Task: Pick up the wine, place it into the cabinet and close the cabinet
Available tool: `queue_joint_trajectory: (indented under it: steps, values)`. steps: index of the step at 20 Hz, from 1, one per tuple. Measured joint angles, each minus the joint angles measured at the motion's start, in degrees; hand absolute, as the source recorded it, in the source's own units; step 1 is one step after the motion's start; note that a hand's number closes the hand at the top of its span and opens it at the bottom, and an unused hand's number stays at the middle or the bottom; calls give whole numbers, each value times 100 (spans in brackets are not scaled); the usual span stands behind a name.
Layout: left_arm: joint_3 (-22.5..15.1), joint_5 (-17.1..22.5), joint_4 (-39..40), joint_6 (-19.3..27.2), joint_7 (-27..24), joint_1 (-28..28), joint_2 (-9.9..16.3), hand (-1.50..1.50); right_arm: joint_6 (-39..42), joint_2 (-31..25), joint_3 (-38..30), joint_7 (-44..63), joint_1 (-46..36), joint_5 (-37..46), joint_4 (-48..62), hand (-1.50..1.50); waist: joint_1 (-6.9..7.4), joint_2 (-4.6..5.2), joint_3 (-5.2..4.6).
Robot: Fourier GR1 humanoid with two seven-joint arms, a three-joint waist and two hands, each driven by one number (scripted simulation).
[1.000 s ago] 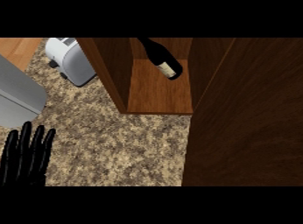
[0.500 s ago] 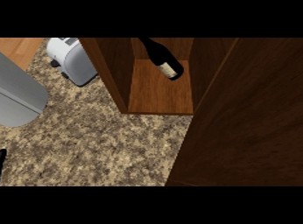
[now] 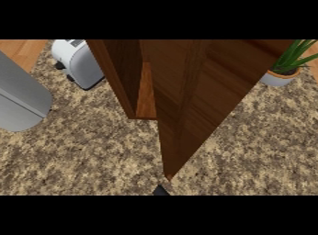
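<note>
The wooden cabinet stands at the back of the counter. Its door is swung most of the way across the front, leaving a narrow gap where a strip of the shelf shows. The wine bottle is hidden behind the door. At the view's lower edge, just under the door's near corner, a small black piece of a hand shows; I take it for the right hand, and its fingers cannot be made out. The left hand is out of the view.
A white toaster stands left of the cabinet. A large grey rounded object lies at the far left. A potted plant stands at the back right. Speckled stone counter spreads in front.
The door has swung left across the cabinet's front, covering the wine bottle that lay on the shelf. The left hand dropped out of the lower left. The plant has come into sight.
</note>
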Motion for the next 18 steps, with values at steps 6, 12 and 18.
queue_joint_trajectory:
  steps: [6,12,18]
  values:
    - [560,236,60,-543,120,211,16,-150,-1250,22,153,25,-1471,66,1099,150,12,19,2]
    - [976,443,72,-902,403,324,-60,-150,-1627,30,-451,-211,-2700,-285,2324,150,-5,36,7]
    - [1198,428,61,-1123,703,330,-169,-150,-1455,33,-1242,-658,-3588,-510,3580,150,-38,49,9]
